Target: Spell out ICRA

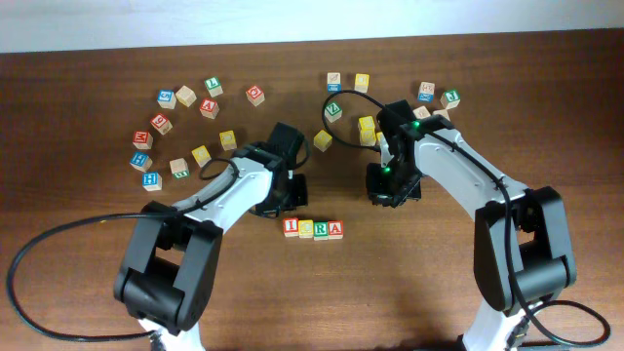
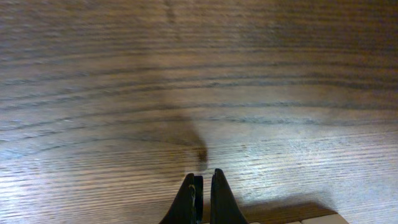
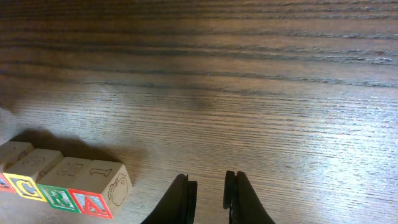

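Observation:
Four letter blocks stand in a row (image 1: 313, 229) at the table's middle, reading I, C, R, A from left to right. The right wrist view shows the same row (image 3: 62, 183) at its lower left, with the red A block (image 3: 99, 190) nearest my fingers. My left gripper (image 1: 276, 207) hangs just up and left of the row, shut on nothing, its fingertips (image 2: 205, 175) over bare wood. Up and right of the row, my right gripper (image 1: 390, 195) is open a small way, with nothing in the gap (image 3: 208, 179).
Loose letter blocks lie scattered at the back left (image 1: 185, 96) and back right (image 1: 366, 127), behind both arms. A pale block edge (image 2: 317, 219) shows at the bottom right of the left wrist view. Black cables trail toward the front of the table.

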### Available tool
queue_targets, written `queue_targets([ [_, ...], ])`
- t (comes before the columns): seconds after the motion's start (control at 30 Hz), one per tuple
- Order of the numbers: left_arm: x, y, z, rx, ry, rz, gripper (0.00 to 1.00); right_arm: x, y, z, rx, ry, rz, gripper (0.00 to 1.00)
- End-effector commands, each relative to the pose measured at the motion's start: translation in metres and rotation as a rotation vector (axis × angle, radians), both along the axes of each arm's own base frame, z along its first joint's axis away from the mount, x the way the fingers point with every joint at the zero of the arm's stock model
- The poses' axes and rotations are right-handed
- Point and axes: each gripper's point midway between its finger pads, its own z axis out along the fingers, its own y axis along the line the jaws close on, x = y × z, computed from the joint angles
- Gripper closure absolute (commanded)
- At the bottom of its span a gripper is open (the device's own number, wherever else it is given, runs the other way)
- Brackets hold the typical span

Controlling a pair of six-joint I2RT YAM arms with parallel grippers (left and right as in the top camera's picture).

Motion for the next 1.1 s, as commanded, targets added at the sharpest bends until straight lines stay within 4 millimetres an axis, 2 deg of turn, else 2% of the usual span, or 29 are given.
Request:
queue_targets([
  [0.0, -0.004, -0.001, -0.008, 0.018, 0.017, 0.003, 1.00, 0.004, -0.002, 0.001, -0.015, -0.019, 0.012, 0.89],
  [0.57, -0.021, 0.006, -0.010, 0.046, 0.088, 0.001, 1.00, 0.004, -0.003, 0.001, -0.015, -0.018, 0.012, 0.90],
  [1.07, -0.027, -0.001, -0.009, 0.006, 0.117, -0.029, 1.00, 0.004, -0.003, 0.001, -0.015, -0.018, 0.012, 0.89],
])
